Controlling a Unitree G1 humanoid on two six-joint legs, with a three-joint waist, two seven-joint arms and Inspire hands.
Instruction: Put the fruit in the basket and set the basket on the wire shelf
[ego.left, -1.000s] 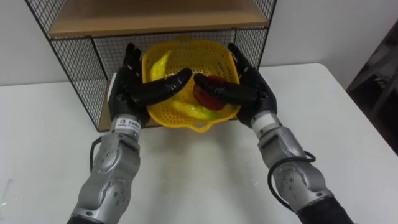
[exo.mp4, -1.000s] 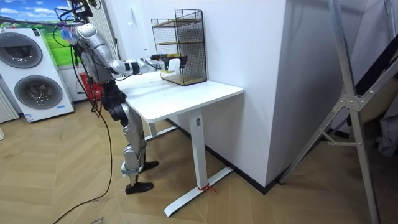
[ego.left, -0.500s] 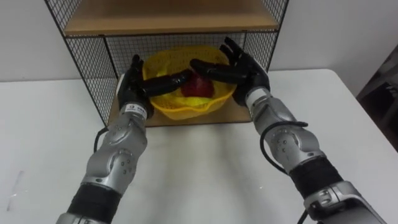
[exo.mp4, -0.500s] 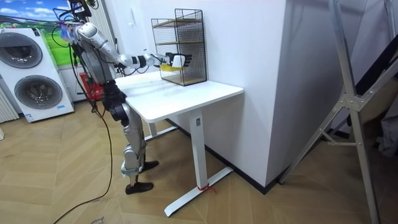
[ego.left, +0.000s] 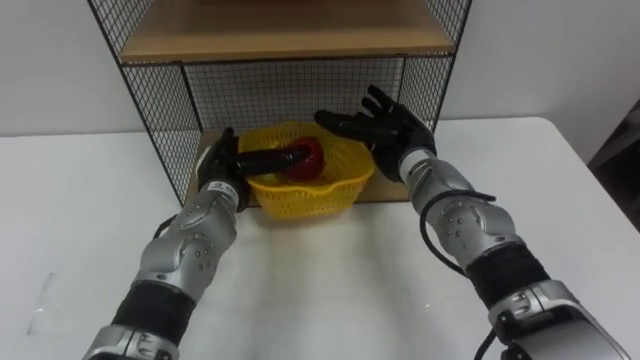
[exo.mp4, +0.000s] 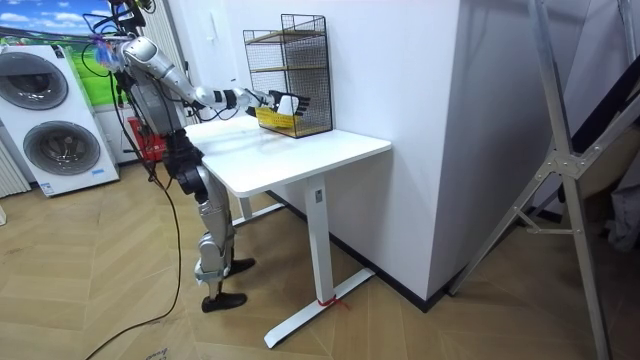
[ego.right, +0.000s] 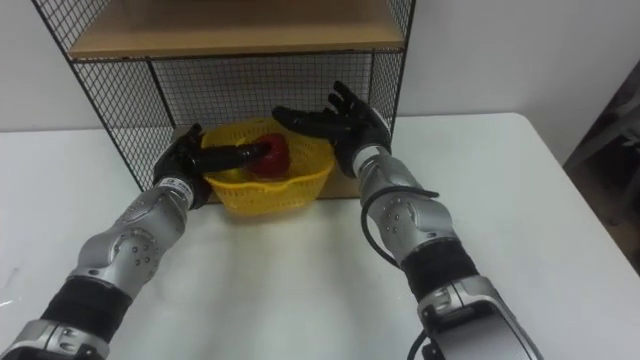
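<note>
Found the yellow basket (ego.left: 300, 192) partly inside the bottom tier of the wire shelf (ego.left: 160, 95), not yet seated on its lowest level, at the back of the white table (ego.left: 330, 290). Counted one red fruit (ego.left: 308, 158) in it. Could not pick out any yellow fruit against the yellow mesh.

Read the left hand (ego.left: 222, 168) as steadying, not gripping: fingers straight along the basket's left outer wall, thumb laid flat over the rim toward the red fruit. Probably kept there to stop any slide or tip during release.

Read the right hand (ego.left: 385, 125) as let go: fingers spread wide, holding nothing, above and behind the right rim, apart from it. Probably opened that far to clear the rim and the shelf's wire on the way out.

Checked in the room view: standing at the table's end, both arms stretched to the shelf.

Against one second ago: then carried between both flat hands in front of the shelf, above the table; now only partly in, and tilted. Against half a second ago: right thumb then across the basket, now off. Allowed for a shift of the camera too.

Judged the placing not yet done; left hand not yet withdrawn.
</note>
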